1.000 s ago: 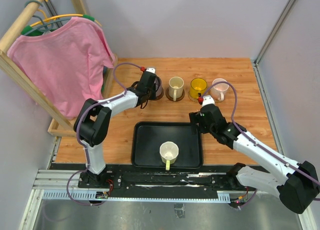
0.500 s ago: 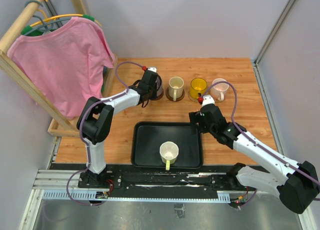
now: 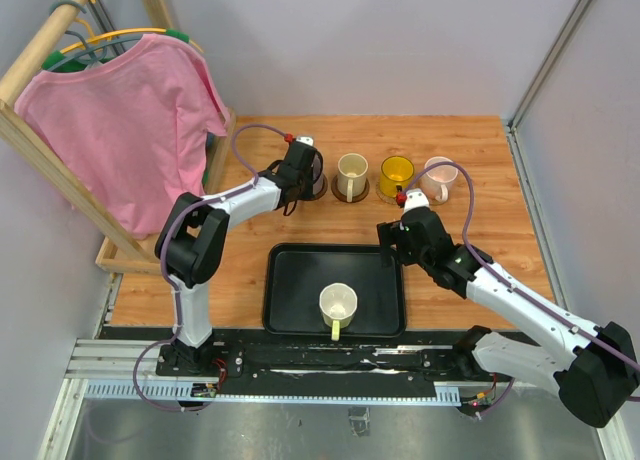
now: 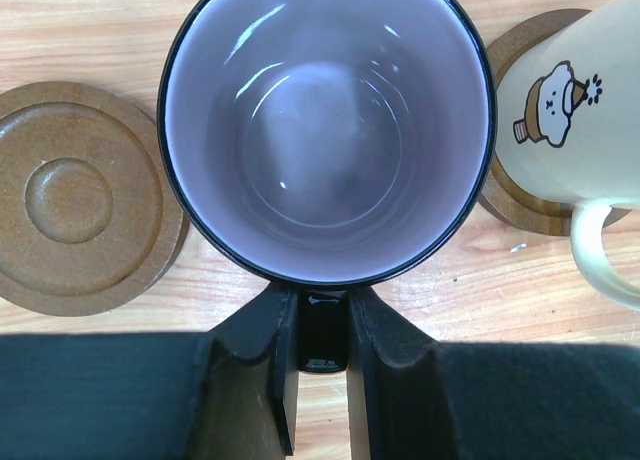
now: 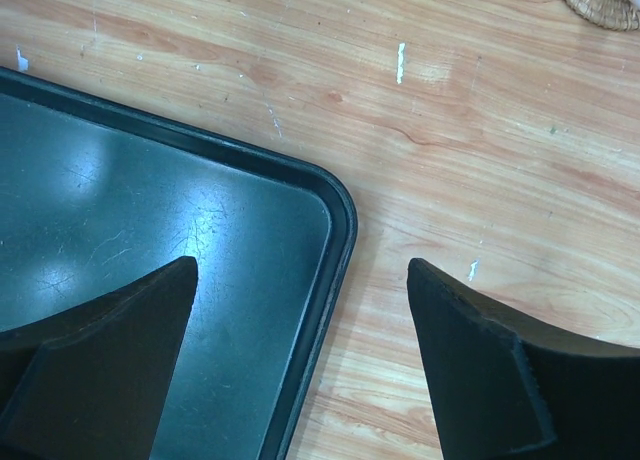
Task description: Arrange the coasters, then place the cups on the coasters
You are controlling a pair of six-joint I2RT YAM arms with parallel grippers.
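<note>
My left gripper (image 4: 322, 380) is shut on the black handle of the grey-lilac cup (image 4: 328, 130), which stands upright at the left end of the back row (image 3: 312, 168). Left of it lies an empty dark brown coaster (image 4: 80, 195). To its right the cream cup (image 4: 580, 100) stands on a brown coaster (image 4: 505, 195). Further right are the amber cup (image 3: 397, 173) and the pink cup (image 3: 438, 177). The white cup with the yellow handle (image 3: 338, 305) stands in the black tray (image 3: 290, 300). My right gripper (image 5: 300, 270) hangs open over the tray's far right corner (image 5: 335, 195), holding nothing.
A wooden rack with a pink shirt (image 3: 130, 120) fills the left side of the table. Part of a woven coaster (image 5: 600, 5) shows at the top right of the right wrist view. Grey walls close in the back and right.
The left arm's elbow has shifted slightly to the right; its gripper and the cup have barely moved. The right arm has stayed put.
</note>
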